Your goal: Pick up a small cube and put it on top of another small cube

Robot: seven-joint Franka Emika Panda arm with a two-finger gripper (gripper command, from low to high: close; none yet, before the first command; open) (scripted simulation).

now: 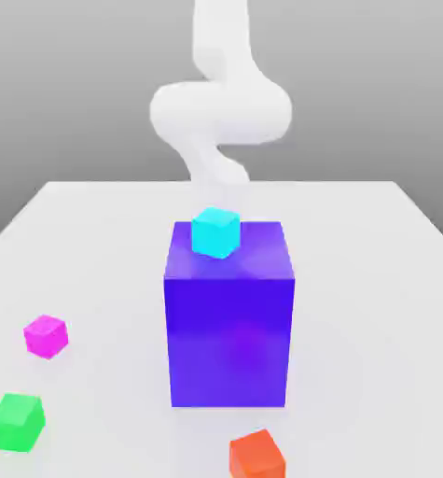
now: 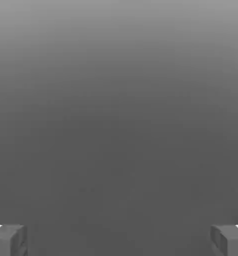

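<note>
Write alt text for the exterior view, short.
A big blue-violet block stands mid-table with a small cyan cube on its top, and the white robot arm rises behind it. In front, toward the exterior view's left, lie a small magenta cube and a green cube; an orange-red cube lies at the bottom edge.

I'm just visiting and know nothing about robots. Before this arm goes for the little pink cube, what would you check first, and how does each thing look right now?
1. Fingers apart and holding nothing: ok. In the hand view the gripper is wide open with nothing between its fingers.
2. Pink cube free to grab: ok. It sits alone on the table, apart from the green cube.
3. A small cube to stack on: ok. The green cube, orange-red cube and cyan cube all have bare tops.
4. Obstacles: cannot tell for certain. The big blue-violet block stands between the arm and the near cubes.
5. Gripper lined up over the pink cube: not ok.
</note>
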